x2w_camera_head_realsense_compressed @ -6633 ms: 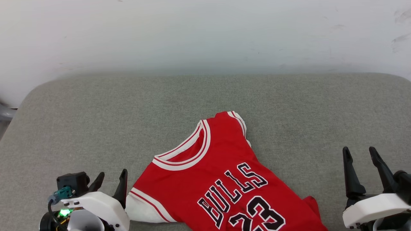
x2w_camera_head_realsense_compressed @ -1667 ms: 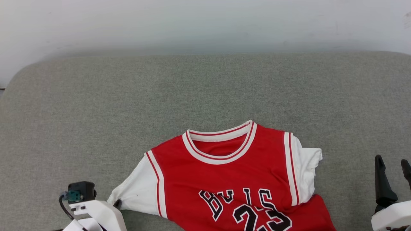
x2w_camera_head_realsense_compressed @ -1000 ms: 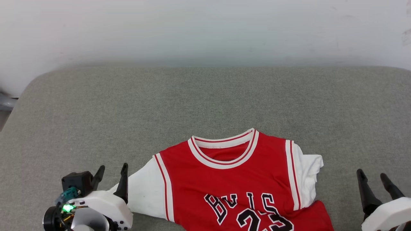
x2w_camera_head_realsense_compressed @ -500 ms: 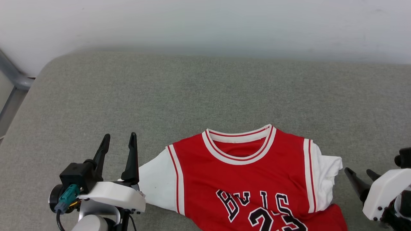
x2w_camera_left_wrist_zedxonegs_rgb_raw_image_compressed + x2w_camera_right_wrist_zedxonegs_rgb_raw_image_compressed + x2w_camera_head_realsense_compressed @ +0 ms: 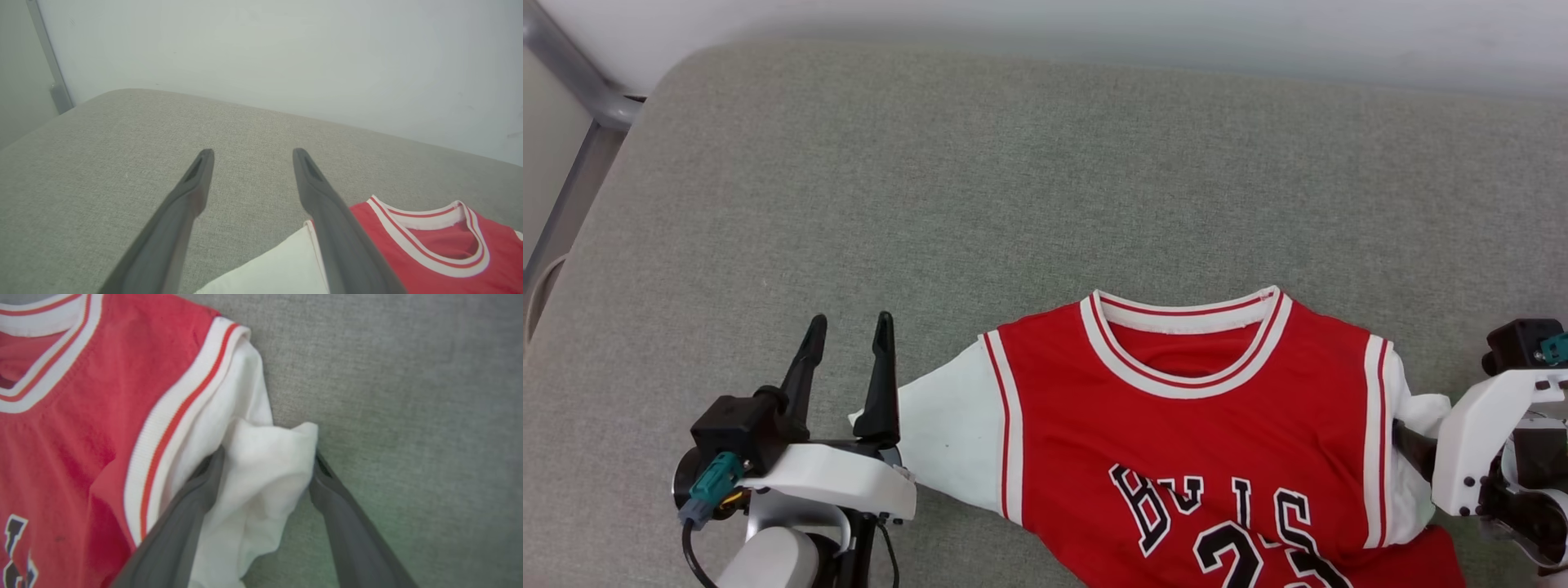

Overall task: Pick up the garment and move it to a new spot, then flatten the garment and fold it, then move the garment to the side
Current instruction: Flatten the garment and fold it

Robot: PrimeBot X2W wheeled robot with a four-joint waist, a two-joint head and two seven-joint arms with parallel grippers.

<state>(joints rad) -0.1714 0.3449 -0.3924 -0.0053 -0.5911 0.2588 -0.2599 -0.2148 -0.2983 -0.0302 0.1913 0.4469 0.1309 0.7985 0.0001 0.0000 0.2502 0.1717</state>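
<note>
Around the right sleeve (image 5: 261,498) of the garment (image 5: 1192,441), your right gripper (image 5: 268,455) stands unclosed, nearer than the spread left gripper (image 5: 849,318).

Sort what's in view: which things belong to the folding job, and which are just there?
Job: garment; right gripper, open around one white sleeve; left gripper, open near the other sleeve.
Just there: grey cushion; white wall; metal bar.
</note>
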